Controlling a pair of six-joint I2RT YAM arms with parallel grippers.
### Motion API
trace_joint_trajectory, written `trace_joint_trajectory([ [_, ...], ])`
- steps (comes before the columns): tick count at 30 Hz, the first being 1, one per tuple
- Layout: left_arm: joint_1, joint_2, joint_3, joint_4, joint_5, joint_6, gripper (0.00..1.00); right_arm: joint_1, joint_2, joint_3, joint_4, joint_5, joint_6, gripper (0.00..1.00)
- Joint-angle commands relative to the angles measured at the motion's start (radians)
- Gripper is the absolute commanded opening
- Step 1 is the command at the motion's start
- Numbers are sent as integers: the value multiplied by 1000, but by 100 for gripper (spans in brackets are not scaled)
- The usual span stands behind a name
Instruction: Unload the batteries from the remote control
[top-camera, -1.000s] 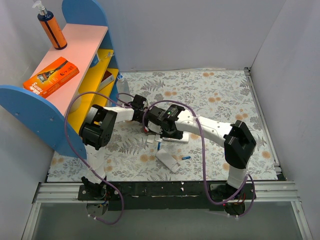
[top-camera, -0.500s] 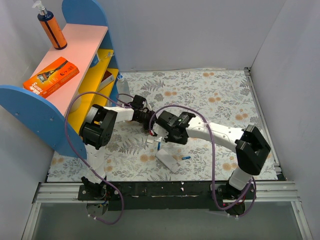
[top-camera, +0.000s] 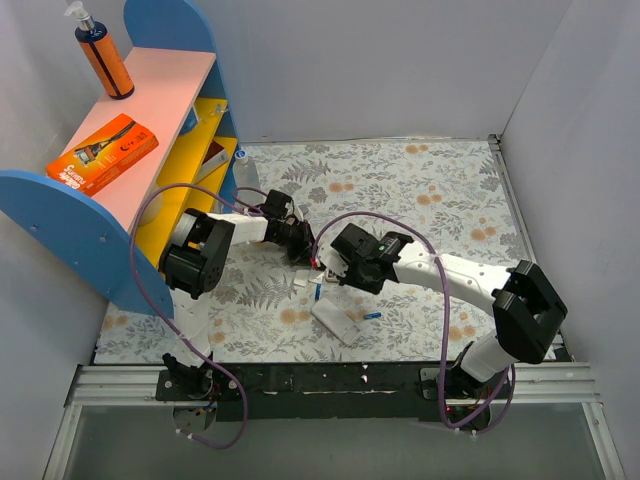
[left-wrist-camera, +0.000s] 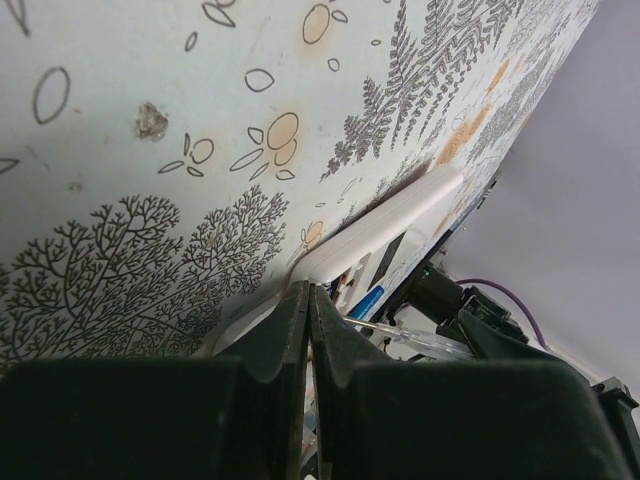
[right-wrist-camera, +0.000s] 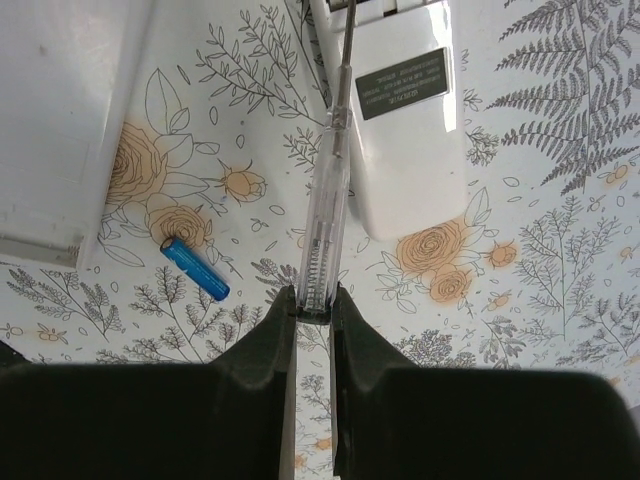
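While the right gripper (right-wrist-camera: 314, 300) pinches a clear tool (right-wrist-camera: 327, 200), a battery (right-wrist-camera: 195, 268) lies near it.

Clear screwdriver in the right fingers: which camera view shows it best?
Right wrist view: the clear screwdriver shows full length, from the fingers to the remote. Left wrist shows a glimpse; top external, almost nothing.

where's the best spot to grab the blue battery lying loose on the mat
Pinch the battery across its middle from straight above, closing on its long sides: it lies flat on the mat, a slim cylinder with nothing touching it.
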Motion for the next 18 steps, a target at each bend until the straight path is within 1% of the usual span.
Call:
trace_joint_trajectory([
  [1,-3,2,5,-4,-23,3,3,-6,-32,4,55,7,19,1],
  [6,-5,10,7,-4,-23,-2,3,-7,-29,-28,136,15,42,1],
  [13,-8,10,5,-6,-26,0,0,-9,-58,-106,233,2,105,1],
  [18,-11,18,7,-6,-26,0,0,-9,-103,-120,283,41,139,1],
])
